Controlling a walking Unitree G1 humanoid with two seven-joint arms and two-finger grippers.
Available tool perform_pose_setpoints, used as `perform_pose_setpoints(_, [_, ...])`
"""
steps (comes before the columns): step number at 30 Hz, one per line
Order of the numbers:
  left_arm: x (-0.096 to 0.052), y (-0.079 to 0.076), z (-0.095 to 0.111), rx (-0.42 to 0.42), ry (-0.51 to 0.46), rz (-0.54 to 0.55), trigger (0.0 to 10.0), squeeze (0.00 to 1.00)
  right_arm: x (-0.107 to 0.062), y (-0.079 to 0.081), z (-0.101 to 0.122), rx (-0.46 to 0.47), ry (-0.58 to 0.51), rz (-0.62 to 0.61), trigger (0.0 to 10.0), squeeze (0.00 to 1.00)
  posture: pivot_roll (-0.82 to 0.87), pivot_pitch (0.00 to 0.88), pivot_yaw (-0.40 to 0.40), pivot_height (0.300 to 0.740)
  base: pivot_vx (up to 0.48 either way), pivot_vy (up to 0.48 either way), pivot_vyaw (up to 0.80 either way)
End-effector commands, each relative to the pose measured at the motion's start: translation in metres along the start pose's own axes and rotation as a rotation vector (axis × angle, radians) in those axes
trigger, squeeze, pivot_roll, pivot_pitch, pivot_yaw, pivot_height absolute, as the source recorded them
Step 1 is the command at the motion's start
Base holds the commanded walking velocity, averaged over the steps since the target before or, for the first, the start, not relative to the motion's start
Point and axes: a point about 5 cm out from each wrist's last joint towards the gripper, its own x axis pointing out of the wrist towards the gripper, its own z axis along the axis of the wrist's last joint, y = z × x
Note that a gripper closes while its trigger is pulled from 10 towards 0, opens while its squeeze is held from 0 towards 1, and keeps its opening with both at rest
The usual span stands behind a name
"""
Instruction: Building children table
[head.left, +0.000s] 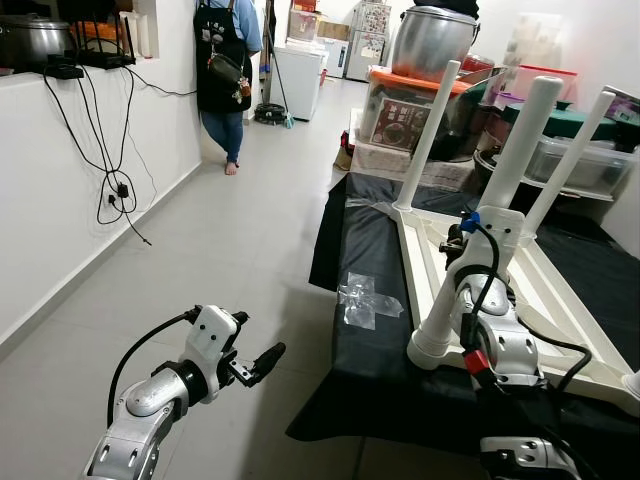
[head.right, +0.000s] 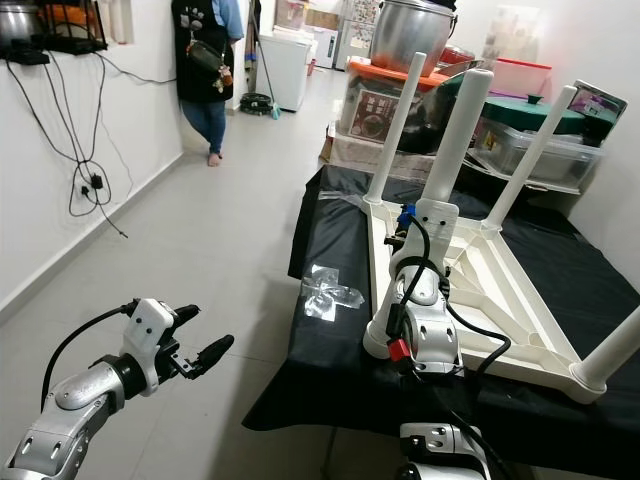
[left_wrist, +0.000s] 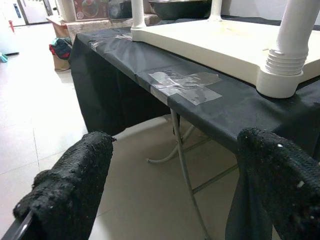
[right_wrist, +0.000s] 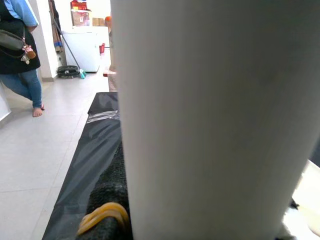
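Both jaws differ: left gripper gapes empty, right gripper clamps the table leg.

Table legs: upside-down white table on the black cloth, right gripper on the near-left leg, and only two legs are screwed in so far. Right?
Not quite. The right eye view shows four legs standing up from the upside-down white table, including one at the near right corner. The rest holds: it lies on the black cloth, and the right gripper is at the near-left leg.

The cream children's table lies upside down on the black-covered bench, near its front edge, four white legs screwed in and pointing up.
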Motion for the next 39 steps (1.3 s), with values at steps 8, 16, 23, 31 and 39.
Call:
perform_pose_setpoints(8, [0.003,-0.003,-0.001,0.006,0.007,-0.021,10.0,0.00,-0.004,-0.015,-0.061,-0.041,0.269,-0.054,10.0,0.00,0.05,0.000,-0.118,0.740,0.000,0.000,0.00])
perform_pose_setpoints(16, [0.003,-0.001,-0.001,0.012,0.009,-0.026,10.0,0.00,-0.001,-0.018,-0.055,-0.007,0.274,-0.050,10.0,0.00,0.05,0.000,-0.114,0.740,0.000,0.000,0.00])
perform_pose_setpoints(23, [0.003,-0.001,-0.001,0.015,0.010,-0.026,10.0,0.00,0.001,-0.022,-0.048,0.010,0.260,-0.045,10.0,0.00,0.05,0.000,-0.112,0.740,0.000,0.000,0.00])
perform_pose_setpoints(31, [0.005,-0.001,-0.001,0.019,0.008,-0.031,10.0,0.00,0.001,-0.020,-0.045,0.008,0.256,-0.019,10.0,0.00,0.05,0.000,-0.109,0.740,0.000,0.000,0.00])
perform_pose_setpoints(39, [0.005,-0.001,-0.001,0.020,0.009,-0.030,10.0,0.00,0.001,-0.019,-0.042,0.011,0.255,-0.008,10.0,0.00,0.05,0.000,-0.109,0.740,0.000,0.000,0.00])
